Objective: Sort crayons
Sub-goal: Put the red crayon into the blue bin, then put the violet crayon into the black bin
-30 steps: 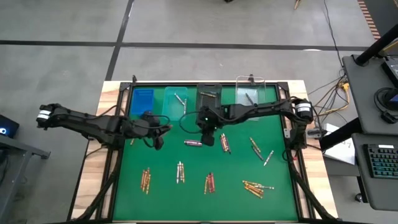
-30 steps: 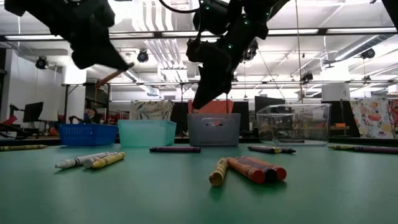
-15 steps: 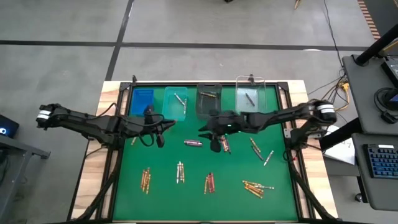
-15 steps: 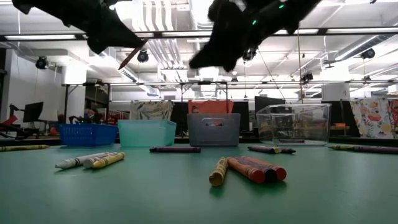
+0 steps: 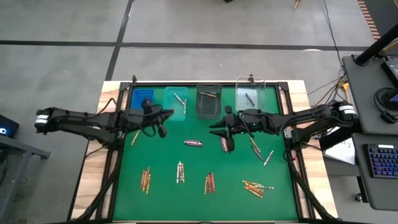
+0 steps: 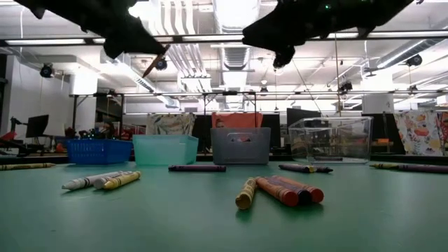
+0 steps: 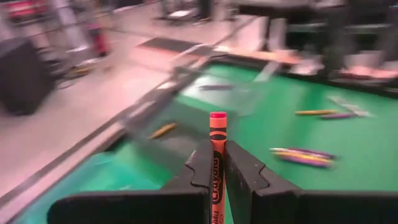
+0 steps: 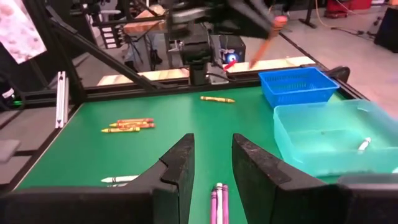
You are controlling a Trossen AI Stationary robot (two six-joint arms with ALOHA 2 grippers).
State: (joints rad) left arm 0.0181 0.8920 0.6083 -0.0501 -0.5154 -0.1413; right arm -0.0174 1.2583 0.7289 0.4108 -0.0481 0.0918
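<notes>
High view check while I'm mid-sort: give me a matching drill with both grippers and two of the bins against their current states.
Things:
1. left gripper
2. right gripper
3. teal bin
4. grey bin

States:
A. open, above the purple crayons
B. holds a gold crayon
C. shut on a red-orange crayon
D. holds a silver crayon

Pairs: 1-C, 2-A, 3-D, 4-B

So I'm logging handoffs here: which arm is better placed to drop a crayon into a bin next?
Probably the left. The left gripper is shut on a red crayon and sits near the blue bin. The right gripper is open and empty, above purple crayons on the mat.
</notes>
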